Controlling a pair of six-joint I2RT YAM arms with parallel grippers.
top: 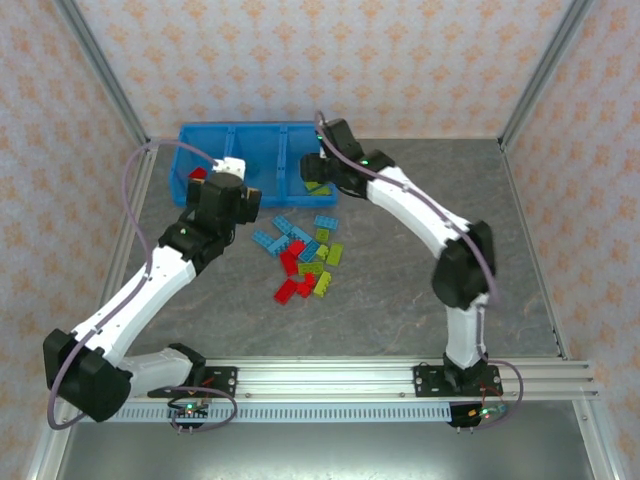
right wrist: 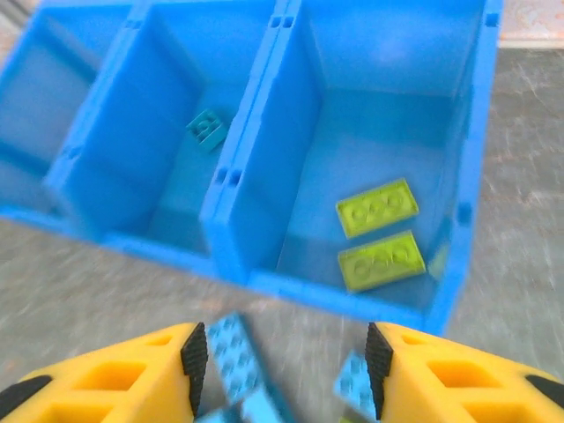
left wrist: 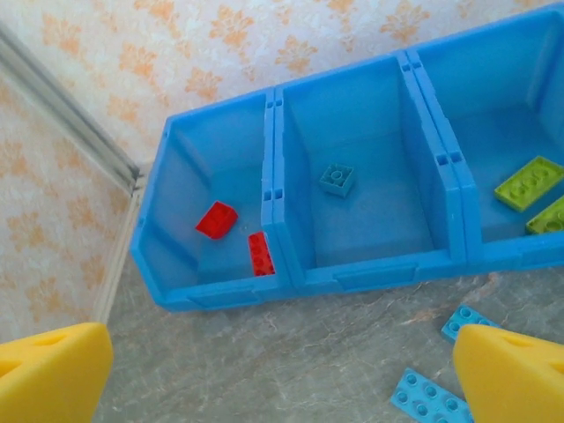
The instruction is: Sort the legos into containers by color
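Note:
The containers [top: 260,135] are three joined blue compartments at the back of the table. The left one holds two red legos [left wrist: 217,219], the middle one a single blue lego [left wrist: 337,179], the right one two lime green legos [right wrist: 377,208]. Loose red, light blue and green legos [top: 303,258] lie in a pile on the table in front. My left gripper [left wrist: 282,374] hangs open over the table before the left compartment, nothing between its fingers. My right gripper [right wrist: 286,352] is open above the near edge of the right compartment, empty, with blue legos [right wrist: 231,357] on the table beneath it.
The grey table [top: 400,290] has walls with metal corner posts [top: 100,70] close behind the containers. Room lies to the right of the pile and toward the near rail [top: 330,380].

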